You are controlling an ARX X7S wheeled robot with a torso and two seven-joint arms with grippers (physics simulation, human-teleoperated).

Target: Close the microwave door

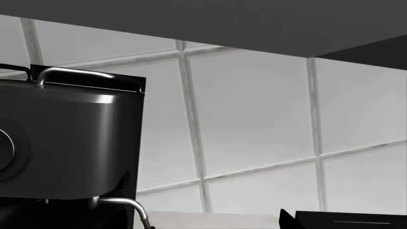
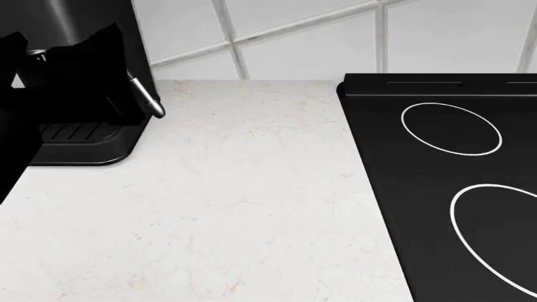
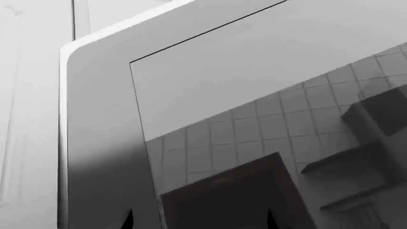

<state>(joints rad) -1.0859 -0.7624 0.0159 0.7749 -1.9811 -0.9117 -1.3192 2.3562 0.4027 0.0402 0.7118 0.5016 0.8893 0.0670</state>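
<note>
The microwave door (image 3: 210, 119) is shown only in the right wrist view, where its grey frame and glossy window panel fill nearly the whole picture at a slant; the right arm is therefore judged to be close in front of the door, at or near the pushing stage. Whether the door is ajar, half swung or already shut cannot be established — no hinge, cavity or microwave body is visible. Two dark tips at the lower edge of that view are taken to be the right gripper (image 3: 199, 220), its fingers set apart with nothing between them. In the head view, a countertop (image 2: 235, 201), a cooktop (image 2: 453, 176) and a coffee machine (image 2: 84, 94) are shown. The left gripper is partly shown, but its state cannot be told.
</note>
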